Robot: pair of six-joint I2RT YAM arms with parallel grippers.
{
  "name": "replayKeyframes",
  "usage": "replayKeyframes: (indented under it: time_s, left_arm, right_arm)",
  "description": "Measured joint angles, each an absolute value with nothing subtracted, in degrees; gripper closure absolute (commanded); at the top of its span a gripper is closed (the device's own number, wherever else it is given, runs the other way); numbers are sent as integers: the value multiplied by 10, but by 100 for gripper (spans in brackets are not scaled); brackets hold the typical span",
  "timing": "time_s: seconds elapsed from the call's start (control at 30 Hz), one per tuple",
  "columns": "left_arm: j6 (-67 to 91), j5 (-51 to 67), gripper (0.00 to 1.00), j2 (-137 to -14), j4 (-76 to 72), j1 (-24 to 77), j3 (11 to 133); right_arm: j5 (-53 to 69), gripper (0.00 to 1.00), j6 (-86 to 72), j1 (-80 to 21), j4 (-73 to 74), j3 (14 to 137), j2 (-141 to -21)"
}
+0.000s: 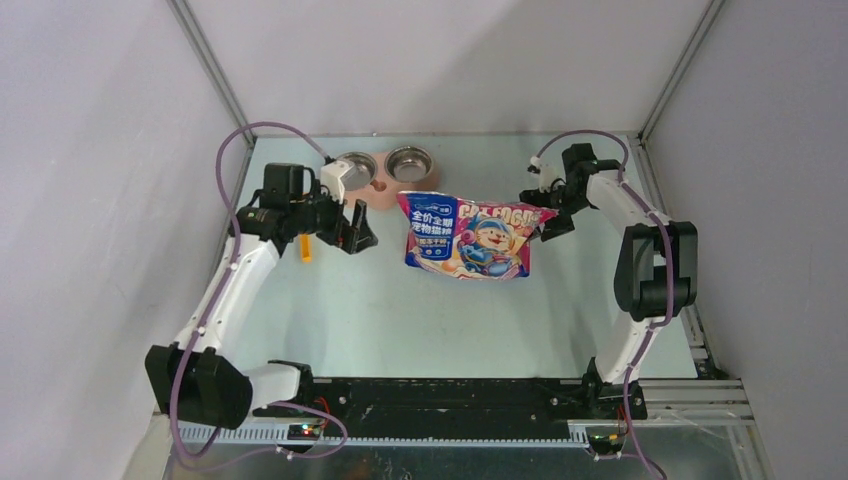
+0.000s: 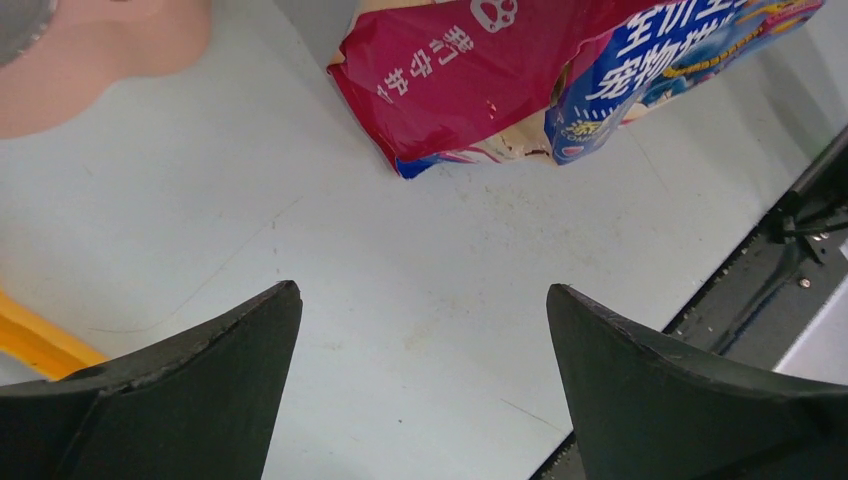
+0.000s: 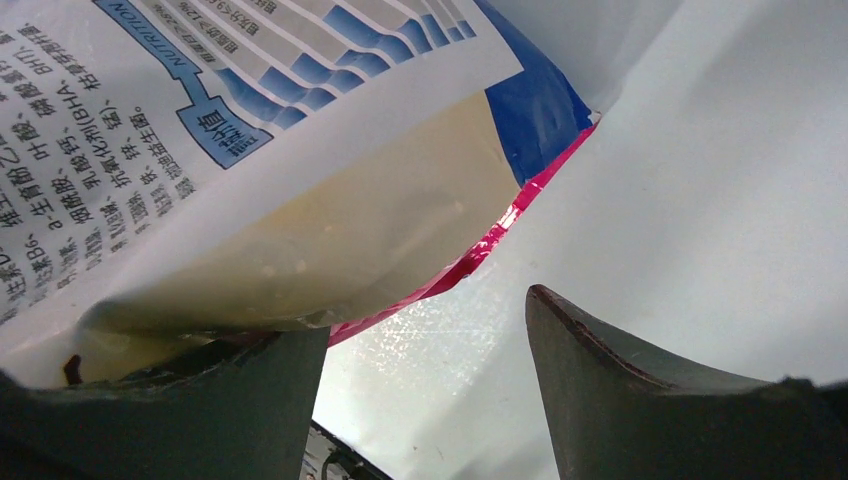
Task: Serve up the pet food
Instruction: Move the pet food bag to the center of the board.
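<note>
**Getting hold of the food bag**

The grey table [image 1: 330,320] is holding everything. The big bag [image 1: 468,236] is lying in the middle of it, with its open end propped up at the right arm. The pet food is not showing, so I think it is sitting inside the bag. The pink feeder [image 1: 383,187] is standing behind the bag, near the back wall.

The right gripper [image 3: 428,315] is reaching in at the bag's open end. Its jaws are standing apart, and the bag's edge is lying on one finger, not pinched. The left gripper [image 2: 422,292] is hanging over the table left of the bag, wide apart and holding nothing. The little yellow scoop [image 1: 305,248] is lying just beside that arm.

I think the robot is only starting to grab the bag. Next, the right jaws are needing to squeeze that edge firmly, so the bag is not slipping.
</note>
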State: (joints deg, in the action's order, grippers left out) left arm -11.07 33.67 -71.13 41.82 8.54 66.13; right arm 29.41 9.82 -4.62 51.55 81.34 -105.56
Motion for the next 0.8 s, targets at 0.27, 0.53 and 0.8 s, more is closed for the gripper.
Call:
replayKeyframes:
  time_s: [0.27, 0.53, 0.8]
  left_arm:
    - [-126, 315, 0, -693, 399, 79, 629]
    - [-137, 296, 0, -703, 399, 68, 626]
    - [-139, 276, 0, -666, 380, 60, 605]
  right_arm:
    - [307, 26, 95, -63, 511, 808, -1055]
    - [301, 26, 92, -66, 507, 801, -1049]
    - [283, 26, 76, -67, 501, 796, -1025]
